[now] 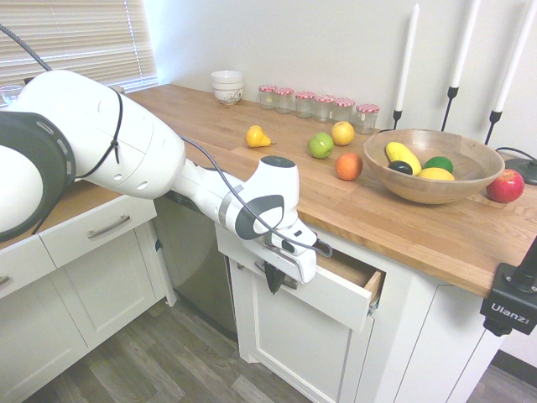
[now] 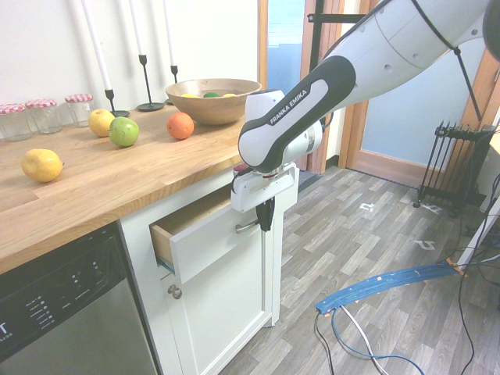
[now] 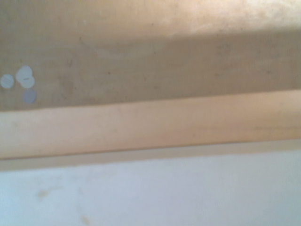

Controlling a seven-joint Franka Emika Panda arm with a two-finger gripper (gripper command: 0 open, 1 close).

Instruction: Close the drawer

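Kitchen counter: drawer [image 1: 340, 290] part open; I see gripper [image 2: 266, 216], fingers together, against front panel. Push remains.

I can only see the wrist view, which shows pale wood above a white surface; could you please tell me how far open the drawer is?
Observer: The drawer is only partly open, with its white front standing out from the cabinet.
Operator: Thank you. Where is the gripper relative to it?
Observer: The gripper hangs just in front of the drawer's front, fingers pointing down beside the silver bar handle.
Operator: Are the fingers open?
Observer: No, they look shut, with nothing between them.
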